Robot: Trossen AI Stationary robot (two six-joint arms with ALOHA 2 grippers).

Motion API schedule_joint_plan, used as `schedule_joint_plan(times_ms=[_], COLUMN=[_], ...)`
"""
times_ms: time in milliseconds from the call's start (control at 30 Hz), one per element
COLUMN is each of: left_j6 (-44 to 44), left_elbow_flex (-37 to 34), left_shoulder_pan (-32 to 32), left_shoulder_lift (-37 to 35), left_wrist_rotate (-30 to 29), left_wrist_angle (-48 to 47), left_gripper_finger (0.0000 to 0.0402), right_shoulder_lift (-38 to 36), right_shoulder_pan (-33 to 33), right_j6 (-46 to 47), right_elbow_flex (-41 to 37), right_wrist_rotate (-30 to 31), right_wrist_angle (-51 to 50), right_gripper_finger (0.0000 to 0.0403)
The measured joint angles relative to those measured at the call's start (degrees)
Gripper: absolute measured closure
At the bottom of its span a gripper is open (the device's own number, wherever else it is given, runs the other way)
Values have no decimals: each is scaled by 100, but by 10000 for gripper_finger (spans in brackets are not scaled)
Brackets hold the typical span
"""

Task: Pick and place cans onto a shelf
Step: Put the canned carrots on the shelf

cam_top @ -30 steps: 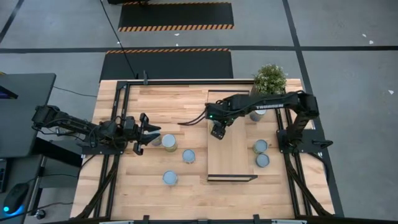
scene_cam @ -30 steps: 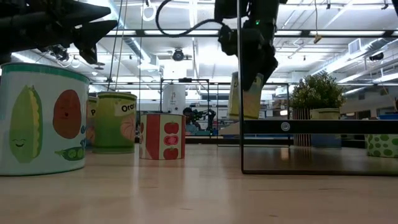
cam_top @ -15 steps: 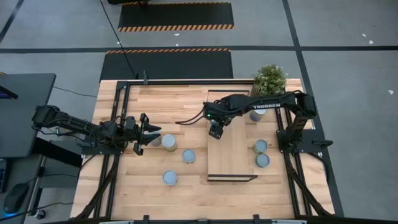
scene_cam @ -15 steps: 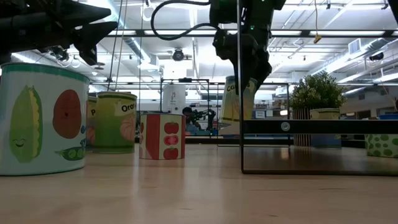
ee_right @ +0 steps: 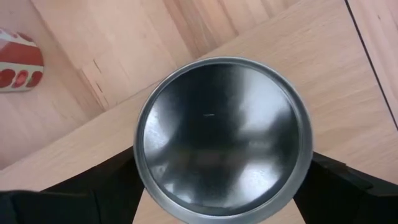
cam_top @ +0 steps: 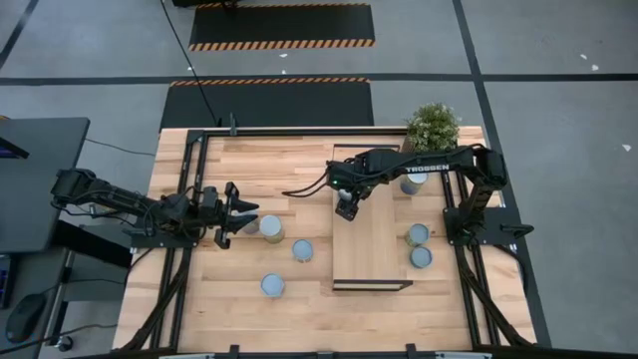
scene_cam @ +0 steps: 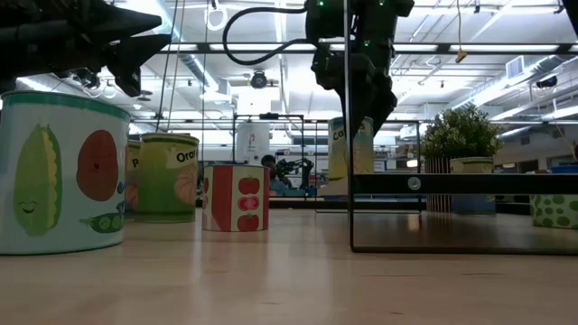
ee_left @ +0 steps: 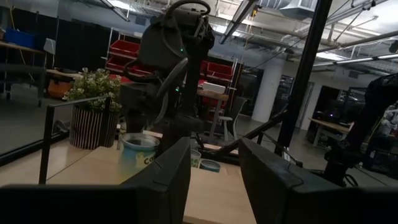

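Shelf [cam_top: 371, 249] stands on the table's [cam_top: 259, 170] right half, long side running front to back. The right gripper [cam_top: 345, 207] hangs over its far end, right above a can [ee_right: 222, 137] that stands upright on the board — the wrist view looks straight down onto the can's round metal top, with a dark finger [ee_right: 345, 186] flanking it on each side. Its jaws are spread wide about the can; whether the pads touch the sides I cannot tell.

The left gripper [cam_top: 239, 212] waits high over the table's left part, its tips above and just beside another can [cam_top: 270, 227], its jaws partly apart and holding nothing.

Two more cans lie left of the shelf — one [cam_top: 303, 249] nearer it, one [cam_top: 273, 285] toward the front. Two [cam_top: 418, 235] [cam_top: 422, 257] sit to the shelf's right, close together. A plant [cam_top: 433, 127] stands at the far right corner.
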Motion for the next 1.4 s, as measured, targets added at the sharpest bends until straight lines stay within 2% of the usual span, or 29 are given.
schedule_joint_plan(times_ms=[367, 633, 733, 900, 1167, 1400], left_j6=[0, 6, 12, 68, 62, 63], left_elbow_flex=[-2, 0, -2, -2, -1, -1], left_shoulder_pan=[0, 0, 0, 0, 0, 0], left_shoulder_lift=[0, -2, 0, 0, -2, 0], left_wrist_rotate=[0, 0, 2, 0, 0, 0], left_wrist_angle=[0, -10, -50, -45, -48, -80], left_gripper_finger=[260, 260, 260, 260, 260, 260], right_shoulder_lift=[-2, -31, -29, -33, -33, -156], right_shoulder_pan=[-288, -462, -481, -449, -428, 70], right_j6=[345, 174, 53, -261, -651, -1336], right_elbow_flex=[-4, 86, 244, 530, 868, 1028], right_wrist_rotate=[321, 211, 238, 671, 727, 963], right_wrist_angle=[20, 52, 11, -79, -188, -671], right_gripper_finger=[47, 47, 47, 47, 47, 47])
